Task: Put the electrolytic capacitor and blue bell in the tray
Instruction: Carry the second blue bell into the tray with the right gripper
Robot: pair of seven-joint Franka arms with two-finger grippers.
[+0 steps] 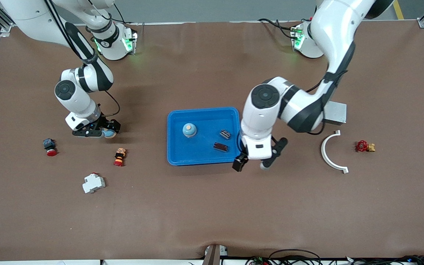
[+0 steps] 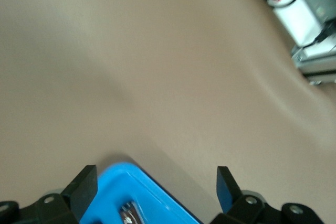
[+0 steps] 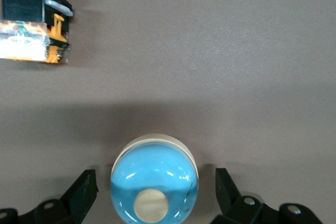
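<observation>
Left gripper hung wide and empty over tray corner; dark component, likely capacitor, lay inside tray.

Right gripper low on table, jaws wide astride blue bell, not yet closed.

Next, by judgement: close, lift, carry bell to tray.

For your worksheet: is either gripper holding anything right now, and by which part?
Nothing is held. The right gripper stands open around a blue bell; the left gripper is open over the tray's edge.
</observation>
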